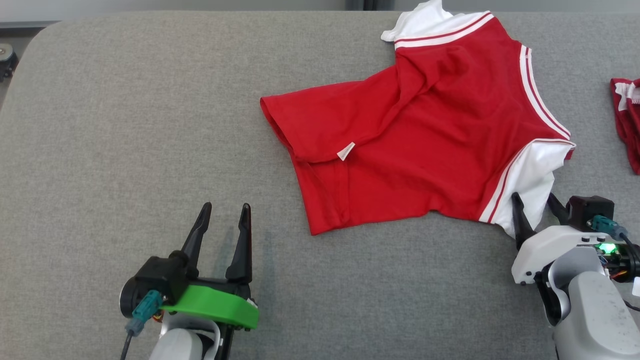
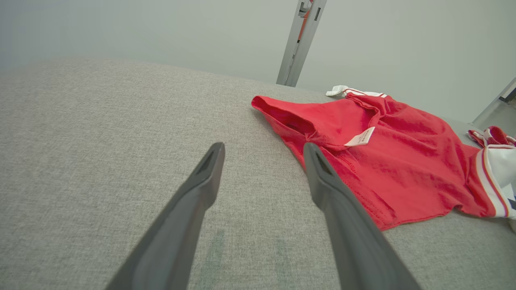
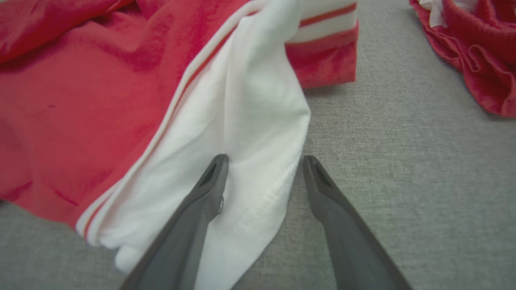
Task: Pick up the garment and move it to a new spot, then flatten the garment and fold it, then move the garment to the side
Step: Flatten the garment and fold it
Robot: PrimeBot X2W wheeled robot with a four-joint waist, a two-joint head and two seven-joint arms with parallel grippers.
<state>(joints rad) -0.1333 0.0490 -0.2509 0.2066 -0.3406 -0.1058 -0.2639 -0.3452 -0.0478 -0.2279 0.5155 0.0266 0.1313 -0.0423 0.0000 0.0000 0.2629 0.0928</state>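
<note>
A red short-sleeved shirt with white sleeves and red-and-white striped trim (image 1: 425,140) lies crumpled and partly folded over itself on the grey fabric-covered table (image 1: 125,125), toward the far right of the head view. A small white label (image 1: 346,151) shows near the shirt's middle. The left gripper (image 1: 226,206) hangs over bare grey cloth, well short of the shirt's lower hem, with its two dark fingers spread and nothing between them. The right gripper (image 1: 532,197) is also spread wide at the near white sleeve (image 3: 242,108). One finger lies over the sleeve's hem and the other over the bare table just beside it; whether either touches cannot be told. A second crumpled red-and-white cloth (image 1: 627,120) sits apart at the right edge.
</note>
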